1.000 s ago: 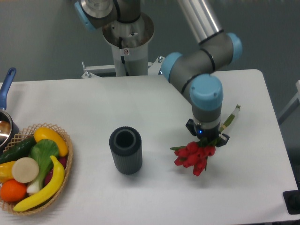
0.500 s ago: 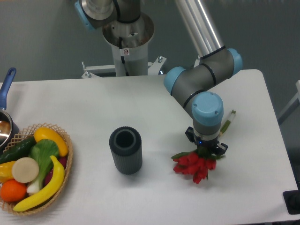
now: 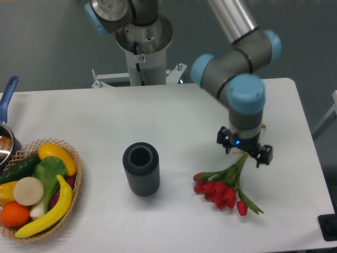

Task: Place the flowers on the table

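Note:
The flowers [image 3: 224, 188], red tulips with green stems, lie flat on the white table [image 3: 174, 118] right of centre, with the blooms fanned out toward the front. Their stems run up and to the right, under my gripper [image 3: 245, 153]. The gripper hangs just above the stem ends. Its two black fingers [image 3: 225, 142] are spread wide on either side of the stems and do not press on them, so it is open. The stem tips show just past the right side of the wrist.
A dark ribbed vase [image 3: 141, 169] stands upright left of the flowers. A wicker basket [image 3: 72, 158] of fruit sits at the front left, with a blue-handled pot [image 3: 6, 132] behind it. The arm's base [image 3: 143, 45] is at the back edge.
The gripper has opened and moved up and to the right. The tulips, held bunched under it before, now lie spread out on the table.

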{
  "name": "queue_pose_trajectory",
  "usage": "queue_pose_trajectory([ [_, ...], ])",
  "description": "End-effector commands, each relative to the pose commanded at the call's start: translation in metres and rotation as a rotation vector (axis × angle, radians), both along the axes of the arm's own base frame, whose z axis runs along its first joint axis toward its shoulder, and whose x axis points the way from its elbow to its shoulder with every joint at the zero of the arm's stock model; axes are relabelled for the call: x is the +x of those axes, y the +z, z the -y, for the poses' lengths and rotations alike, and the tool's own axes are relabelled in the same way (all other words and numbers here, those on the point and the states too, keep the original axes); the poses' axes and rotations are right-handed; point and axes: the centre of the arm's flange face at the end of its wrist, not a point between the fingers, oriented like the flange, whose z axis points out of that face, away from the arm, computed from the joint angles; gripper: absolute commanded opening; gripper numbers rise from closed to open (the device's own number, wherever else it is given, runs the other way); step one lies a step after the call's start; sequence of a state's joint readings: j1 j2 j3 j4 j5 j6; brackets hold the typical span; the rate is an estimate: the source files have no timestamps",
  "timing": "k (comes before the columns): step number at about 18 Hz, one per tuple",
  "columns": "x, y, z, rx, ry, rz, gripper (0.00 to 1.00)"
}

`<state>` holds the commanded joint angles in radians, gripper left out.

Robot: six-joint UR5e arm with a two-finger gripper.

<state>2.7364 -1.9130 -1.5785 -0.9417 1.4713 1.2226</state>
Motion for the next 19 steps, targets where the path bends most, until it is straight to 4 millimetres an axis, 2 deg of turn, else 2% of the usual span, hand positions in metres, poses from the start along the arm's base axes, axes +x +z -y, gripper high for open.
queue_pose_trajectory([
  [5, -0.018, 0.044, 0.048, 0.089, -0.049, 0.034, 1.0],
  [12, -0.024, 0.07, 0.103, 0.037, -0.302, -0.001, 1.0],
  [14, -0.025, 0.077, 0.127, 0.023, -0.344, 0.002, 1.0],
  [19, -0.028, 0.081, 0.137, 0.042, -0.344, 0.002, 1.0],
])
